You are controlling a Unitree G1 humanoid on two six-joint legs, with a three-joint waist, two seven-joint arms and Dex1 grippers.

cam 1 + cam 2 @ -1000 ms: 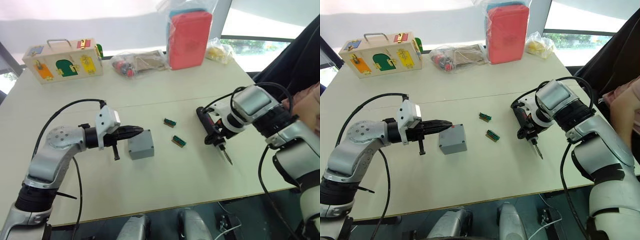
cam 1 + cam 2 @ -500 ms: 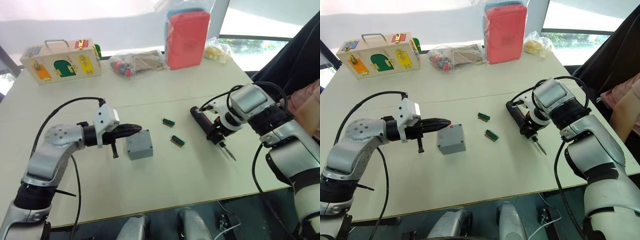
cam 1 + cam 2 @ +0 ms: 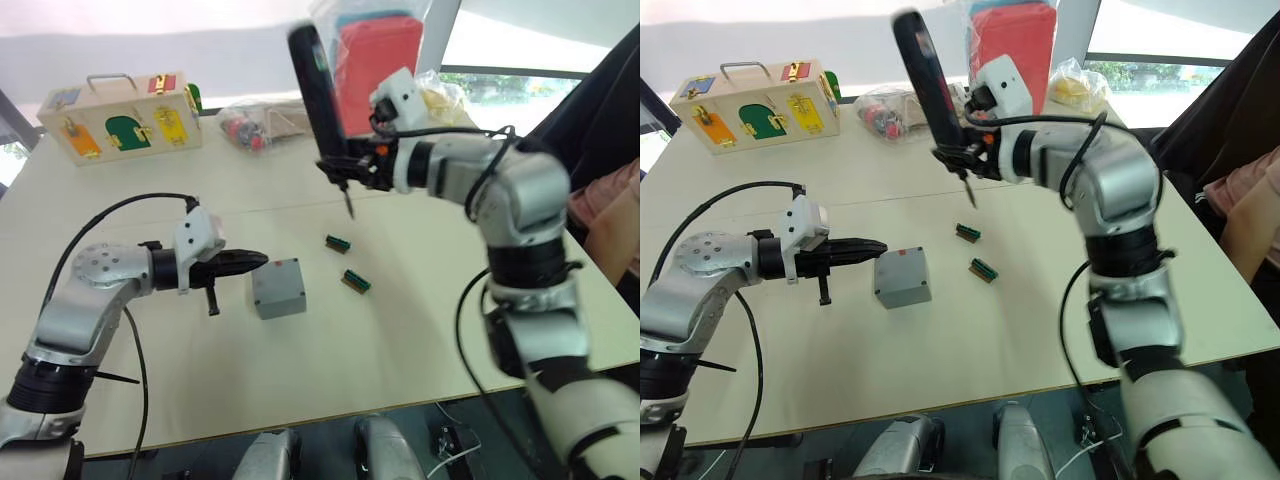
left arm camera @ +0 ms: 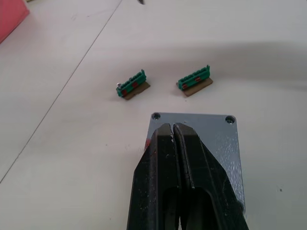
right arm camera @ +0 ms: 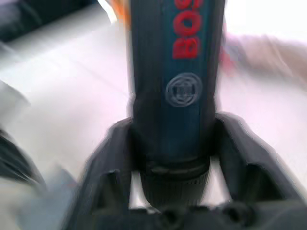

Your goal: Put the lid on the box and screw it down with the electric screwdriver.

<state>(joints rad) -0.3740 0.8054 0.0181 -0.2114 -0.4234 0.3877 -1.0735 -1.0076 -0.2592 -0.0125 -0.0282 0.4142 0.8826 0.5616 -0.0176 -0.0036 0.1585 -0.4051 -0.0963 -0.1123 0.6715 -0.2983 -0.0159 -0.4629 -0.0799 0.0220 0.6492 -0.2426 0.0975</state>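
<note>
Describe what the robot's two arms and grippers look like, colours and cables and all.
Both arms are built of silver-grey metal segments joined by black joints. The left arm has a round, perforated elbow cap and a loose black cable arching over it; the right arm trails black cables too. A white block sits at each wrist. The left gripper and right gripper each have two black fingers.

A robot test lab or demonstration room is being shown: a plain pale table [image 3: 420, 330] is being used as a workbench beside large windows [image 3: 520, 60], and practice props are being kept on it — a wooden latch box [image 3: 125, 115], bagged parts [image 3: 265, 125], green connector blocks [image 3: 358, 281].
</note>
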